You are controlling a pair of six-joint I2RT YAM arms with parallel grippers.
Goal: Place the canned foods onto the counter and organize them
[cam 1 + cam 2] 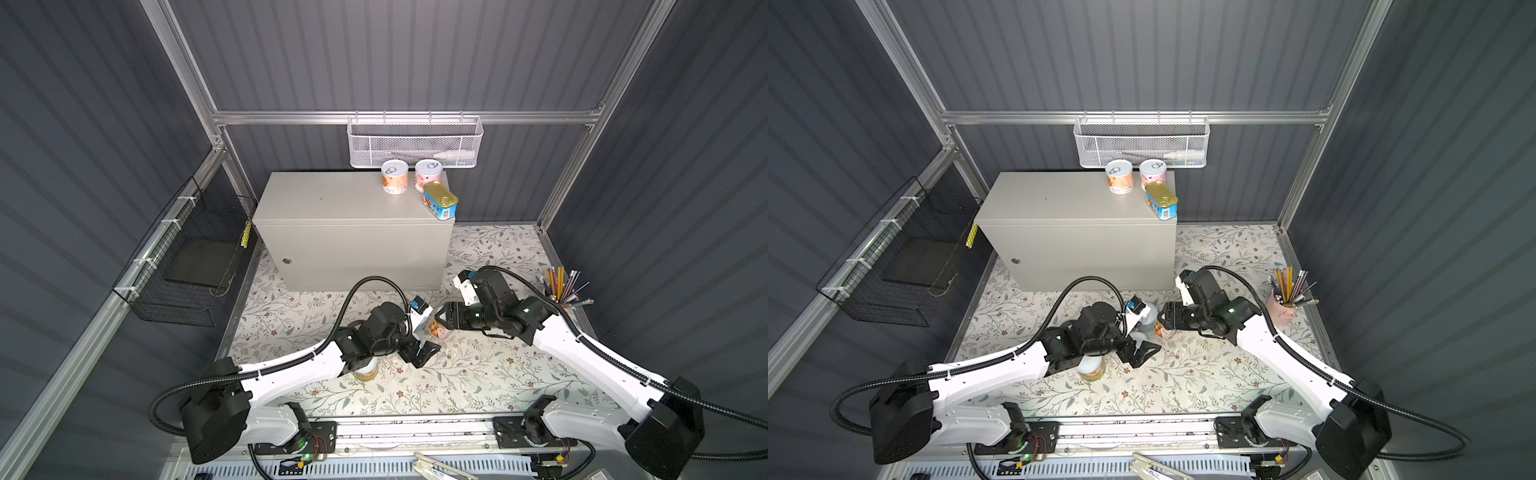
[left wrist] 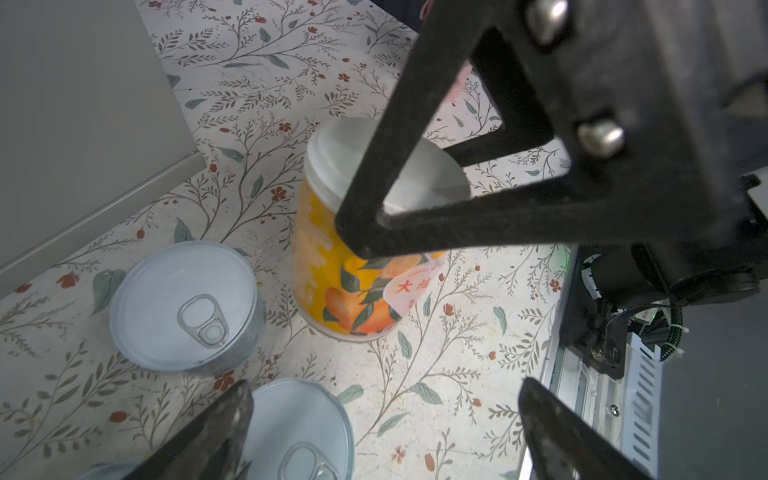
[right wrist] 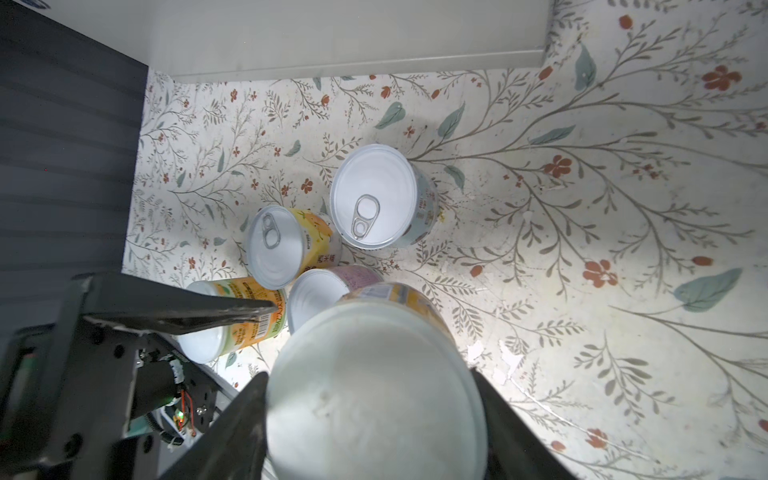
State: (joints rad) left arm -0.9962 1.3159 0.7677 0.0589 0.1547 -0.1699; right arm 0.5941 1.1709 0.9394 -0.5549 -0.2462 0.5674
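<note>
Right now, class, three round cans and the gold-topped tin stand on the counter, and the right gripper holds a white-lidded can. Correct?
No: only two, an orange can and a pink can, stand with the gold-topped tin on the counter, as both top views show. The right gripper holds a white-lidded can.

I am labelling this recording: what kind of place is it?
Likely a robot test booth staged as a pantry: aluminium frame with grey panels, floral table cover, a metal box serving as counter.

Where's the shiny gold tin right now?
In both top views the gold-topped blue tin sits on the counter, at its top's right edge, just in front of the pink-labelled can.
</note>
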